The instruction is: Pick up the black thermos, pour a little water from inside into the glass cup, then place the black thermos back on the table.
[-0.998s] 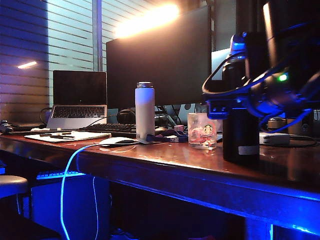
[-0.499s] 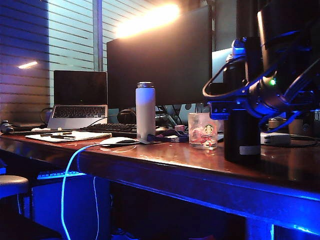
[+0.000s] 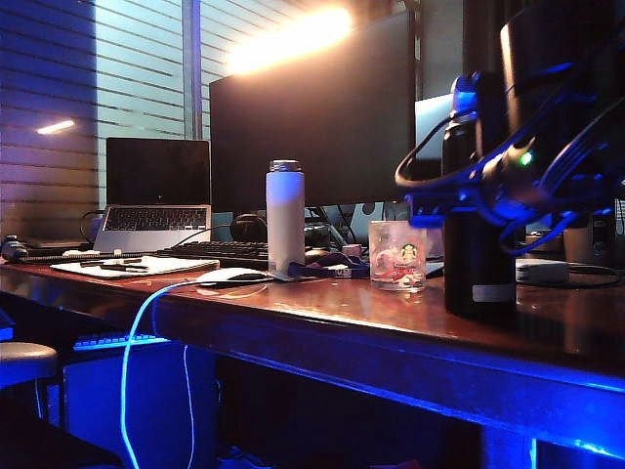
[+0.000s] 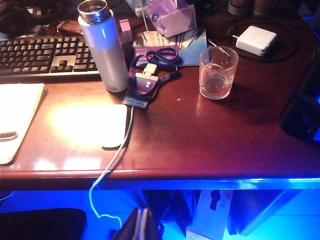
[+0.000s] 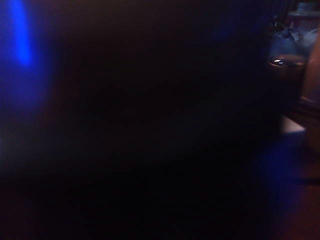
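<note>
The black thermos (image 3: 479, 234) stands upright on the table (image 3: 322, 303), at the right of the exterior view. My right gripper (image 3: 435, 200) is at its mid-height, open, with its fingers around the thermos body. Nearly all of the right wrist view is dark with the thermos's side (image 5: 150, 125). The glass cup (image 4: 217, 72) stands a short way left of the thermos. My left gripper (image 4: 141, 227) hangs shut well above the level of the table top.
A white bottle (image 3: 284, 215) with a metal cap stands left of the cup, next to a lanyard (image 4: 152, 75) and a white mouse (image 4: 112, 125). Behind are a keyboard (image 4: 45, 55), laptop (image 3: 154, 195), monitor (image 3: 312, 117) and white charger (image 4: 256, 40).
The right arm's wrist has shifted left, closer around the thermos. The thermos, the cup and the left gripper stay where they were.
</note>
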Controlling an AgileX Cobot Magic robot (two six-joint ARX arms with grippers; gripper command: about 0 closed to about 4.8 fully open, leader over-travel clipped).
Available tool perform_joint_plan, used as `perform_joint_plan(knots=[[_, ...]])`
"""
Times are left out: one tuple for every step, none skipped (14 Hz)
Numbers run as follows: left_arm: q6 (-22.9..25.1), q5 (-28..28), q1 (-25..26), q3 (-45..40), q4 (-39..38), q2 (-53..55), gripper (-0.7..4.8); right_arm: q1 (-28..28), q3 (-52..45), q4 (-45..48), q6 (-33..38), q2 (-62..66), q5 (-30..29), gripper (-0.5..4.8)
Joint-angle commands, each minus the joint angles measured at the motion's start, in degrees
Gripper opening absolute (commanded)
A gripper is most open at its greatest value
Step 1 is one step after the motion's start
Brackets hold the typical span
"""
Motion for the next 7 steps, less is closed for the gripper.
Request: perform_joint_plan(knots=[[0.04, 0.15, -0.07, 0.17, 0.26, -0.17, 0.23, 0.02, 0.98, 0.28, -0.50, 1.03, -0.31, 4.79], [0.04, 0.15, -0.07, 0.17, 0.26, -0.17, 0.23, 0.00, 0.98, 0.28, -0.50, 1.03, -0.26, 4.79], [0.04, 0.13, -0.07, 0.17, 0.26, -0.17, 0.22, -0.31, 0.98, 0.28, -0.50, 1.03, -0.22, 4.79], [0.04, 0.15, -0.07, 0.17, 0.24, -0.17, 0.23, -0.57, 0.98, 0.28, -0.50, 1.03, -0.02, 4.79], [0.04, 0.15, -0.07, 0.17, 0.20, -0.17, 0.23, -0.87, 1.01, 0.31, -0.50, 1.03, -0.04, 4.79], [0.04, 0.15, -0.07, 0.17, 0.15, -0.17, 0.22, -1.20, 1.01, 0.28, -0.46, 1.03, -0.11, 4.79], [0.04, 0.15, -0.07, 0.17, 0.13, -0.17, 0.23, -1.22, 1.01, 0.31, -0.46, 1.03, -0.04, 4.79]])
